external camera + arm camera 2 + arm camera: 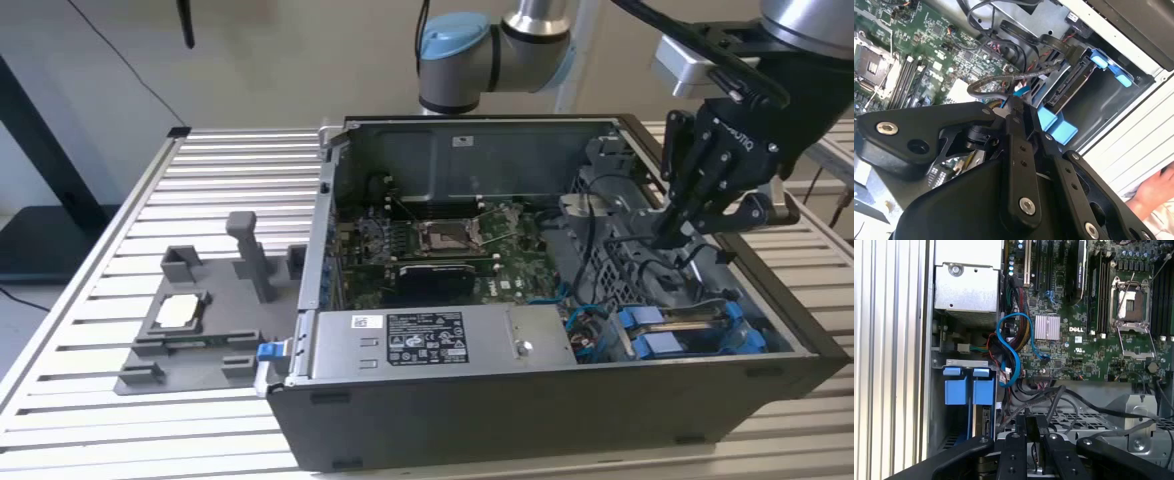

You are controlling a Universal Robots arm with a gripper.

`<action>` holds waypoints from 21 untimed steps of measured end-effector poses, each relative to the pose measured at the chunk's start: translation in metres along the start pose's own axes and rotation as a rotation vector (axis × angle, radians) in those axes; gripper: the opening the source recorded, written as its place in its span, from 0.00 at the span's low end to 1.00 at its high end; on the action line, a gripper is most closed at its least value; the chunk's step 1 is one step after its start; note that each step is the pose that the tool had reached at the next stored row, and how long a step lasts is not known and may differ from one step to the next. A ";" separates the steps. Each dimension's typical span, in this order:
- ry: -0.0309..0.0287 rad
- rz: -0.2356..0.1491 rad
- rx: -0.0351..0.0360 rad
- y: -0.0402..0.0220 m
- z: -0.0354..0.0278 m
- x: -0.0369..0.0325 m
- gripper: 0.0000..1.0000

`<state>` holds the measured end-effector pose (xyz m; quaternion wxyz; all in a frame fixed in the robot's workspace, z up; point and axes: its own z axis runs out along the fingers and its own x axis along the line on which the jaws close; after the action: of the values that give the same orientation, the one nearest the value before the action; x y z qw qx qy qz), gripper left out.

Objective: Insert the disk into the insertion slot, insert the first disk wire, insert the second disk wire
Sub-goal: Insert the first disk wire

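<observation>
— Right, item one: the gripper (674,232)?
— Reaching down into the open computer case (534,410), at the exterior view's right. Jaws drawn together, pinching the end of a grey wire (999,80), as far as the second wrist view shows.
— Item two: the disk?
— The disk (687,338), in its blue carrier, sits in the insertion slot (1054,80), just beside the gripper tips.
— Other stock?
— Motherboard (507,270) in the middle of the case. Power-supply box (414,340) along the near wall. A looped blue cable (1015,347) between them. A grey fixture (200,350) on the slatted table (240,170). A person's hand (1154,192) outside the case.
</observation>
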<state>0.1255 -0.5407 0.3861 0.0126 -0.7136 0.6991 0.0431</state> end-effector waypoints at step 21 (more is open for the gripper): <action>0.0657 -0.003 0.1132 0.0000 0.0090 0.0075 0.19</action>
<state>0.1253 -0.5475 0.3766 0.0301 -0.7139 0.6993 -0.0200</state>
